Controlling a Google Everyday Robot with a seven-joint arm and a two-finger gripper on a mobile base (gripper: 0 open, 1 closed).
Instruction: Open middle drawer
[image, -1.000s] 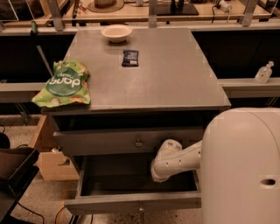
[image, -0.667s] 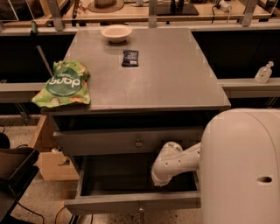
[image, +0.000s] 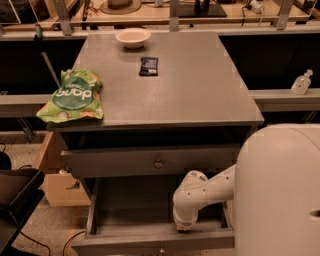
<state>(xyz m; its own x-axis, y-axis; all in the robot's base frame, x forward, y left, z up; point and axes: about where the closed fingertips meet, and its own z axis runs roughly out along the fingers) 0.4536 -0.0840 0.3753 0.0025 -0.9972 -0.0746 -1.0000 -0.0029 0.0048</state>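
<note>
One green snack bag (image: 72, 96) lettered roughly "bubp" lies on the grey cabinet top (image: 200, 90) with a dark packet (image: 148, 65) and a pale bowl (image: 132, 37), while below, the middle drawer (image: 125, 239) stands pulled out, the gripper (image: 182, 227) down in its tray, its grip impossible to tell.

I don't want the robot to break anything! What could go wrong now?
The gripper hangs low inside the open middle drawer, right by its front wall. If the arm lifts carelessly, it may bump the upper drawer just above it. The green chip bag lies at the front left corner of the cabinet top, so a hard jolt might shake it off.
</note>
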